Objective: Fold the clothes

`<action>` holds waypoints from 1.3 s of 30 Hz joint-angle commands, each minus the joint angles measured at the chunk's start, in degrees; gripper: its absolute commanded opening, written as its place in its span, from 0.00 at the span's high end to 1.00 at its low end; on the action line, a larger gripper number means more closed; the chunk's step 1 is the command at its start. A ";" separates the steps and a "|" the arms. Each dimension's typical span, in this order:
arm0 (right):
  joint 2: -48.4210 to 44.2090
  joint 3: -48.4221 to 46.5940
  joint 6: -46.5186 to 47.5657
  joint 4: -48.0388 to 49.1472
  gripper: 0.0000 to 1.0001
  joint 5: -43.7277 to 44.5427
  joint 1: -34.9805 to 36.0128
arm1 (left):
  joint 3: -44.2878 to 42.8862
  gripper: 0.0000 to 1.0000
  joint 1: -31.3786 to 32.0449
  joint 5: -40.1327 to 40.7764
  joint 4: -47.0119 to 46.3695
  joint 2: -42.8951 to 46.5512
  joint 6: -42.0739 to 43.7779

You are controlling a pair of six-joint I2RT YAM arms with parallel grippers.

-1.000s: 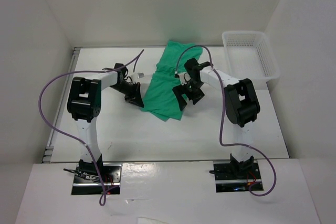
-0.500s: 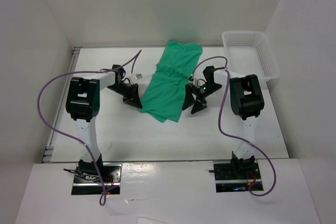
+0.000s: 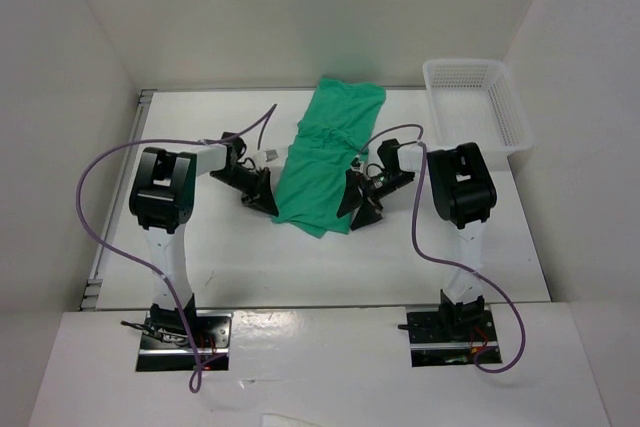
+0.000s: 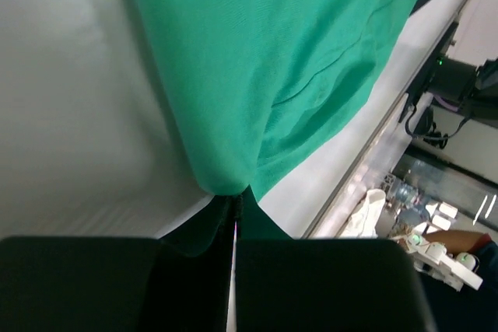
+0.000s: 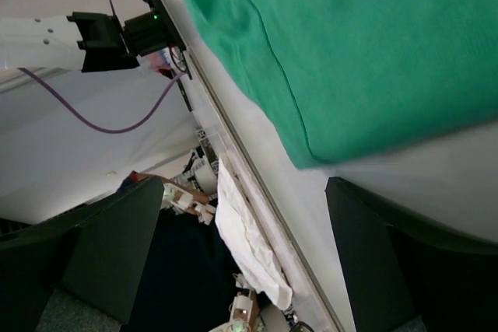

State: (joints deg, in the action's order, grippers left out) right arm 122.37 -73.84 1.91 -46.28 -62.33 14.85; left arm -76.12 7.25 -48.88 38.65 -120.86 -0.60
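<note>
The clothes are one emerald-green T-shirt (image 3: 325, 152) folded into a long strip, running from the back of the table toward the front. My left gripper (image 3: 265, 195) is at the strip's near left edge, shut on a pinch of green fabric (image 4: 233, 192); the left wrist view shows the shirt (image 4: 272, 52) stretching away from the closed fingers. My right gripper (image 3: 358, 205) sits low at the near right corner and is open. In the right wrist view its fingers (image 5: 101, 254) stand wide apart, with the shirt's edge (image 5: 350, 36) just beyond the fingertips and nothing between them.
A white mesh basket (image 3: 478, 102) stands at the back right of the table. White walls enclose the table on three sides. Purple cables (image 3: 100, 172) loop beside both arms. A white cloth (image 5: 245, 239) lies beyond the table edge.
My right gripper has moved slightly nearer, to the shirt's near right corner. The left gripper has shifted slightly nearer, still holding the fabric.
</note>
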 commanded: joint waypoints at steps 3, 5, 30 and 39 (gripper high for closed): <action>0.78 0.10 -2.62 7.79 0.07 11.60 0.44 | 0.53 1.00 4.18 -4.73 -3.92 1.33 -3.69; -0.63 0.10 -3.14 7.79 0.07 14.94 0.44 | 0.53 1.00 5.58 -6.31 -5.07 1.33 -5.37; -4.42 1.78 -7.27 7.87 0.12 41.76 5.09 | -0.79 1.00 7.26 -7.19 -5.26 1.41 -6.08; -0.91 -1.30 -9.64 7.87 0.19 47.19 10.46 | -0.27 1.00 7.26 -6.14 -4.20 3.00 -5.02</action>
State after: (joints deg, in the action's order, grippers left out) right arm 114.72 -77.34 -9.39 -43.86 -27.27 23.55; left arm -77.30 14.41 -54.43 34.24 -120.86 -6.33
